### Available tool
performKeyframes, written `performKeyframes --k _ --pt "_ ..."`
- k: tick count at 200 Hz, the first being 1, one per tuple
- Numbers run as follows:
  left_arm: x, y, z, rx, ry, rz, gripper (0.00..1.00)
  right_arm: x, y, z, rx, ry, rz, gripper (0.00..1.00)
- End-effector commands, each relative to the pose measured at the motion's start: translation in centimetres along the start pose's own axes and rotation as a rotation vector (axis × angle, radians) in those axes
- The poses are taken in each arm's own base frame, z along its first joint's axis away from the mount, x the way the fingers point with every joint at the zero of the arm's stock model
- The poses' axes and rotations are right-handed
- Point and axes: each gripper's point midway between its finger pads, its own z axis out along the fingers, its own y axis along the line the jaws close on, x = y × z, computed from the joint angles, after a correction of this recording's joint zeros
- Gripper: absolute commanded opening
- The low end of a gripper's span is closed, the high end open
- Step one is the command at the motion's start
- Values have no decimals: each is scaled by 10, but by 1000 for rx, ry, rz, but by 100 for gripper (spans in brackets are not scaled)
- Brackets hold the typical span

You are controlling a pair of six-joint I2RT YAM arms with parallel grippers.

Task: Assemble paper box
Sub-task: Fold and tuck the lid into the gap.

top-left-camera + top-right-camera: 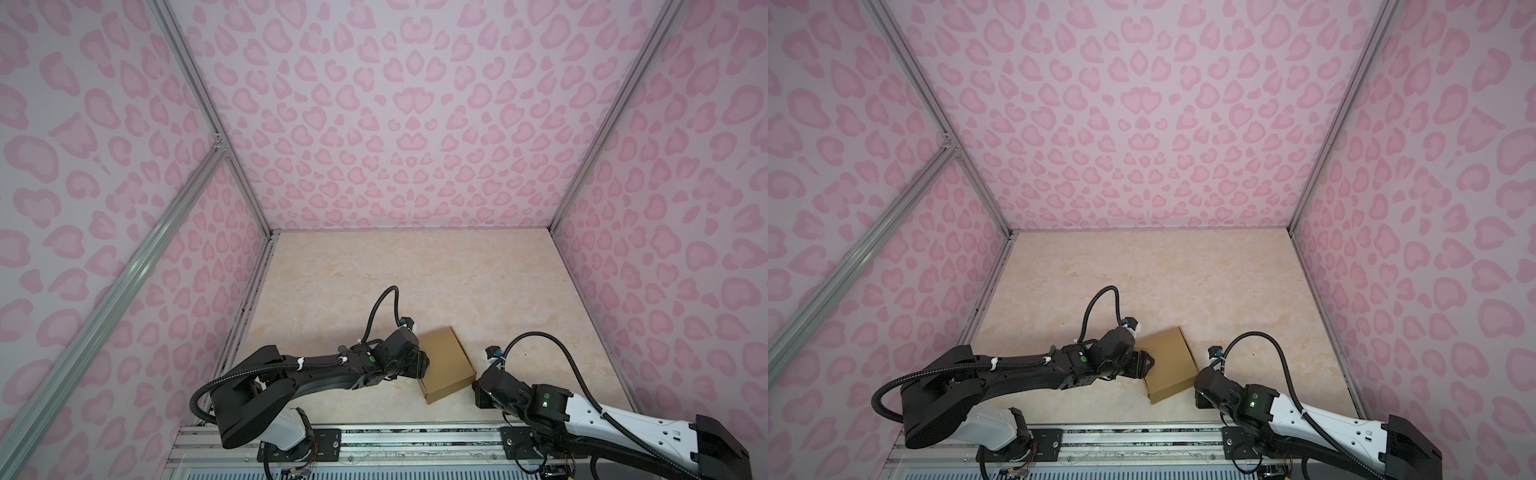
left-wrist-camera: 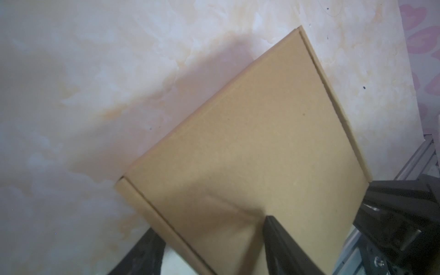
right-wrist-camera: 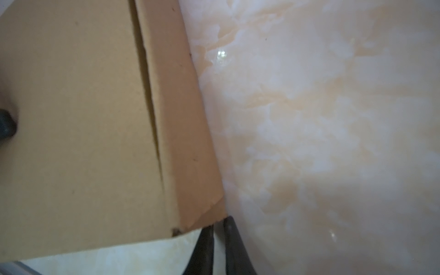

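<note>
**Box Folded, One Seam Left to Seat**

Nearest me, past the front rail [image 1: 415, 434], both arms reached in over the marble-look tabletop [image 1: 415, 270]. The right gripper [image 3: 217, 238] sat low at the near right corner of the paper box [image 1: 446, 365]. Its jaws were drawn almost together, with only a sliver of light between them. The tips met the cardboard corner, and I could not tell whether they nipped it.

The left gripper [image 2: 210, 226] stood at the box's opposite edge with its jaws well apart. One finger [image 2: 281, 242] lay over the lid [image 2: 250, 142] and the other sat outside the wall. I judged it to be steadying the box, not clamping it.

The box rested on the tabletop between the two grippers, skewed to the rail, folded up with its lid down. Along its right side a dark slit [image 3: 148, 95] gaped between lid and wall. Beyond it the tabletop ran on to the pink patterned back wall [image 1: 395, 124].

I took this for the closing step. The next move called for a gentle press along that gaping seam, with the left arm bracing the box so it would not skate on the smooth top.
</note>
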Motion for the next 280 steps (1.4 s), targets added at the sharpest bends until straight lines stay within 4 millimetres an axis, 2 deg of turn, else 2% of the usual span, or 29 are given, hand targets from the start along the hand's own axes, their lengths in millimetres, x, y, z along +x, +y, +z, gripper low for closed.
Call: performKeyframes --k 1,29,53,113,178,201,233,280 --pt "40 20 -1 -53 164 40 66 -21 14 -1 -50 -84 0 14" --pt "40 17 0 -40 169 41 66 -34 32 -2 -126 -117 10 14" --pt "40 15 1 -34 173 38 66 -35 45 -7 -182 -109 12 15" --pt "35 12 -1 -33 165 42 66 -6 77 -16 -276 -93 -15 15" --pt "39 14 -1 -28 168 29 66 14 138 7 -313 11 -135 16" --pt "43 14 0 -21 175 21 66 13 153 12 -329 8 -143 16" --pt "44 14 -2 -21 175 28 65 11 157 18 -337 8 -129 16" --pt "30 23 -11 -68 137 46 66 -1 159 5 -311 -21 -209 16"
